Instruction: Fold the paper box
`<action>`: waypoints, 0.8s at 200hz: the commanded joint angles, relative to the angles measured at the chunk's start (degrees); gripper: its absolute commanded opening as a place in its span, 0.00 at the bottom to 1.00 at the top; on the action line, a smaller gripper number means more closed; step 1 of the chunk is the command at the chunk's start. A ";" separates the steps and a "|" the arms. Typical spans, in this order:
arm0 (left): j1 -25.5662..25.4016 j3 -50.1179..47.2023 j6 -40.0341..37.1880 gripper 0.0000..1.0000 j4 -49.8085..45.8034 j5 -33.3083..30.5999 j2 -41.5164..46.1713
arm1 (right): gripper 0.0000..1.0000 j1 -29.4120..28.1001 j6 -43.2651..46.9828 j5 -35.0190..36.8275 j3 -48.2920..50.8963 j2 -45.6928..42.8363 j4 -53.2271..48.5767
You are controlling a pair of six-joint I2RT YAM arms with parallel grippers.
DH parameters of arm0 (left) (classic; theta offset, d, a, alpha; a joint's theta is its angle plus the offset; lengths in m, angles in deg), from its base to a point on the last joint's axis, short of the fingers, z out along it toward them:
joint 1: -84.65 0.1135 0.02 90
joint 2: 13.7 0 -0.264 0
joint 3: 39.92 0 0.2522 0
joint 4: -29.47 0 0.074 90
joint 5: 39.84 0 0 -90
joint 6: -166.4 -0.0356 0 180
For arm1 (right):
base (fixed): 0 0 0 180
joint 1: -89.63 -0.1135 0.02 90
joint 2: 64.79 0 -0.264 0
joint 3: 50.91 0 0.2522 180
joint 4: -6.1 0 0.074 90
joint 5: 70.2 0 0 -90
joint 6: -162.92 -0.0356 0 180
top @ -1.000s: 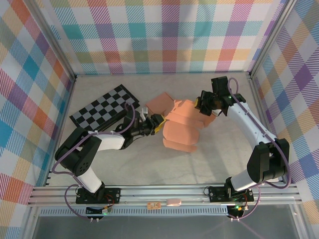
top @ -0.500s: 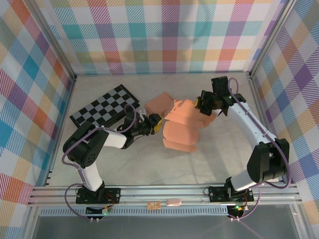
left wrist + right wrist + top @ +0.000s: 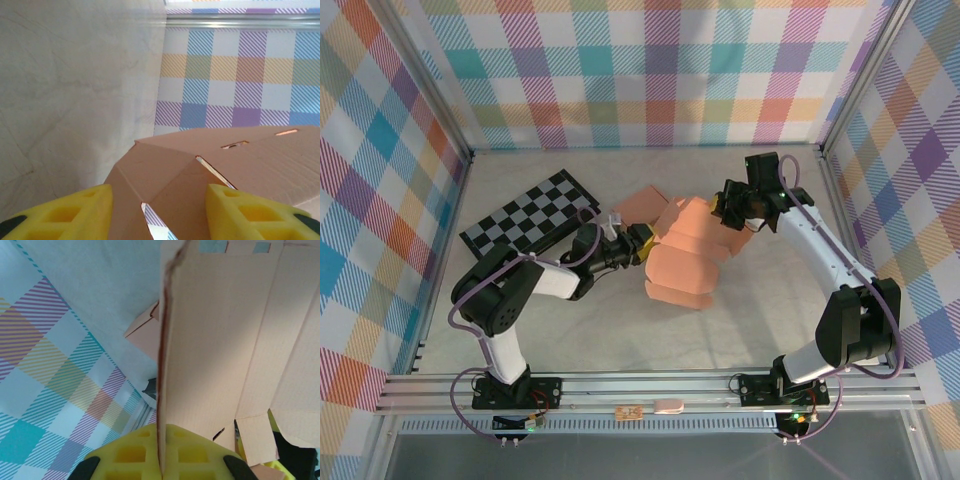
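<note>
Paper box [image 3: 682,262]: found mid-table, partly erected, with panels and flaps splayed outward. A checkerboard [image 3: 525,218] is noted well apart from it, on the left of the table [image 3: 620,330].

Right claw [image 3: 727,208]: pressed together on an upright panel at the box's far-right side. In the right wrist view the cardboard edge is seen gripped between the yellow pads [image 3: 135,455].

Left claw [image 3: 642,243]: spread, set against the box's left side. In the left wrist view a creased flap is seen between the two yellow fingers [image 3: 75,210]. No clamping on it can be made out.

Step judged: mid-fold. One wall is held up on the right while a side flap is lined up on the left.

Next move, as judged: the flap is to be caught or pushed inward along its crease. The right-hand hold should be kept steady so the box is not dragged across the table. Thin board may be crumpled if it is squeezed off the crease.
</note>
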 commanded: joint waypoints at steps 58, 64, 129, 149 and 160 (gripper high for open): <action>-2.36 -0.58 -5.77 0.51 -1.02 2.70 3.42 | 0.00 0.59 -1.01 -1.48 1.19 1.06 1.71; -2.43 -1.01 -6.16 0.51 -1.65 2.81 3.84 | 0.00 0.80 -1.06 -1.51 1.29 0.95 2.05; -3.00 0.28 -6.83 0.53 -3.50 3.78 1.90 | 0.00 1.12 -0.05 -2.34 -0.02 1.12 1.54; -3.00 1.12 -8.10 0.53 -6.05 3.51 2.34 | 0.00 0.97 1.78 -2.40 -0.21 0.77 0.47; -3.00 1.31 -8.95 0.53 -7.85 3.68 3.09 | 0.00 0.49 3.96 -2.18 -0.35 0.73 -0.26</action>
